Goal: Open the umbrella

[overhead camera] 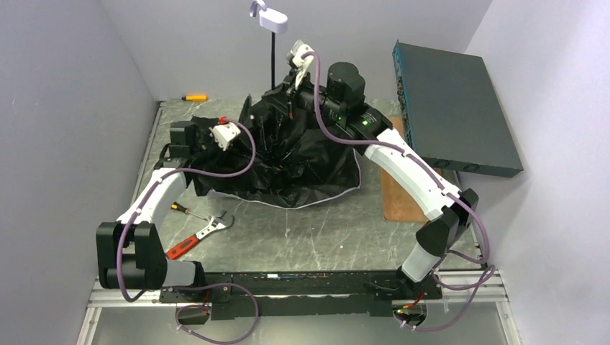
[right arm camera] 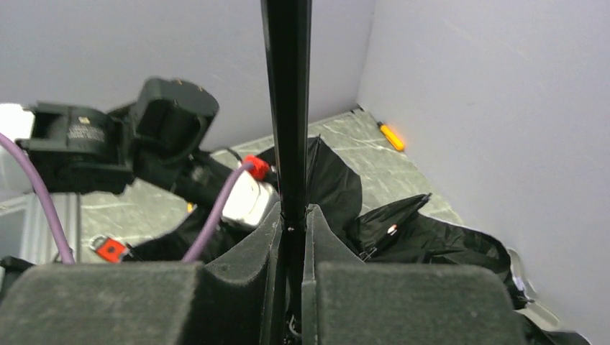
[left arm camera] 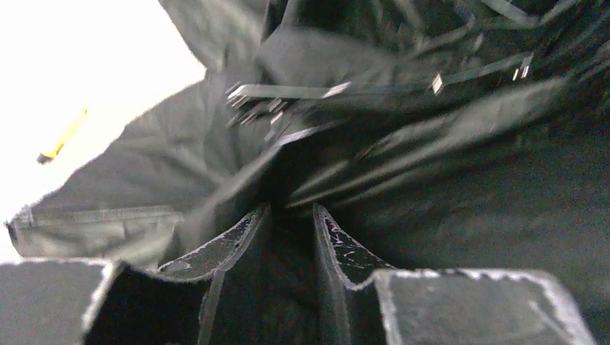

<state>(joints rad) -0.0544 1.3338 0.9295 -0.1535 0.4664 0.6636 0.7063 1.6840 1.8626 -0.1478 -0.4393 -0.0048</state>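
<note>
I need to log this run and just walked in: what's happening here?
A robot is working on a folding umbrella. The right gripper is shut on its black shaft, holding it upright with the pale handle on top. The left gripper is nosed into the black canopy, which lies crumpled on the table, not spread; whether it grips fabric is unclear.
</note>
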